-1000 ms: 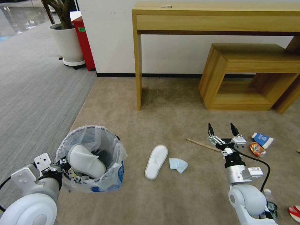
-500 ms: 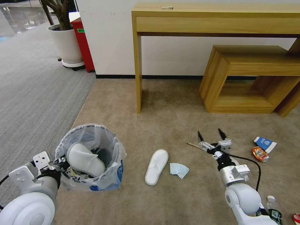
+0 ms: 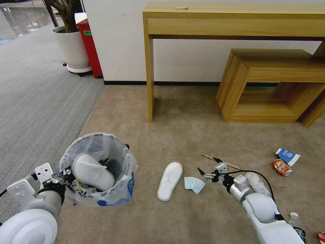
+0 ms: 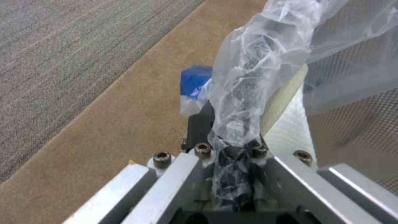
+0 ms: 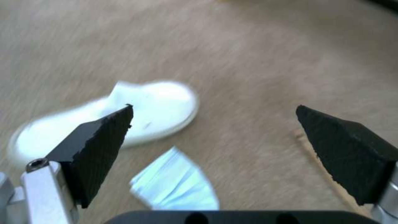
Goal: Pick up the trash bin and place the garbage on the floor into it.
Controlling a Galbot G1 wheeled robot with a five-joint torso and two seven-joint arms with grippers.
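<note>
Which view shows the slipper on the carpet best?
The head view: the slipper on the carpet lies whole and sharp. The right wrist view shows it blurred behind a fingertip; the left wrist view faces the bin liner.

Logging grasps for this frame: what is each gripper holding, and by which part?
The left gripper holds the trash bin by its bag-covered rim. The right gripper is open and holds nothing.
</note>
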